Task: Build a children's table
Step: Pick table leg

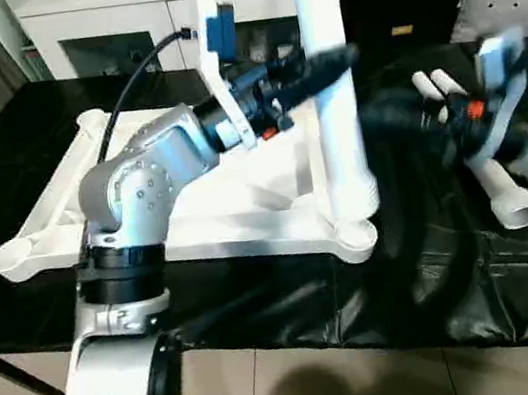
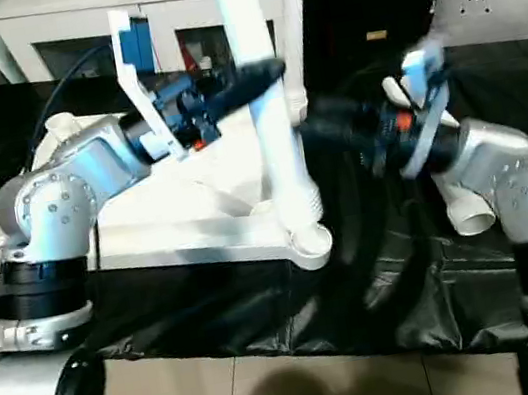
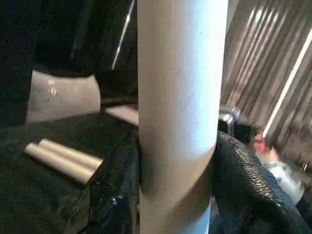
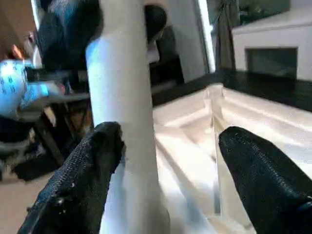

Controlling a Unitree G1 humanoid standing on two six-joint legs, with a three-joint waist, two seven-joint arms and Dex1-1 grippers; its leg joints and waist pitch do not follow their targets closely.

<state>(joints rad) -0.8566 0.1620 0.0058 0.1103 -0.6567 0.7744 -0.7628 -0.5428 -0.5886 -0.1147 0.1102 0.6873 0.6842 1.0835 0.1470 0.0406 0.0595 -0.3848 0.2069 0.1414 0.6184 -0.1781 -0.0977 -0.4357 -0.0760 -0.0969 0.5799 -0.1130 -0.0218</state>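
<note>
The children's table (image 1: 197, 219) is laid upside down on the black-covered tabletop (image 1: 442, 289), ribbed underside up. At its nearest corner a white leg (image 1: 338, 124) is held upright just above the round corner socket (image 1: 355, 235). This leg is clamped between the fingers of the left gripper (image 1: 328, 63), well above the socket. The right gripper (image 2: 320, 135) is held just beside the same leg, lower down, with its jaws spread wide; one black finger (image 4: 92, 161) is seen against the leg, the other well apart from it. Beyond the right gripper, loose legs (image 1: 488, 175) are laid on the black cover. Farther back, a white cabinet (image 1: 113, 20) is seen.
</note>
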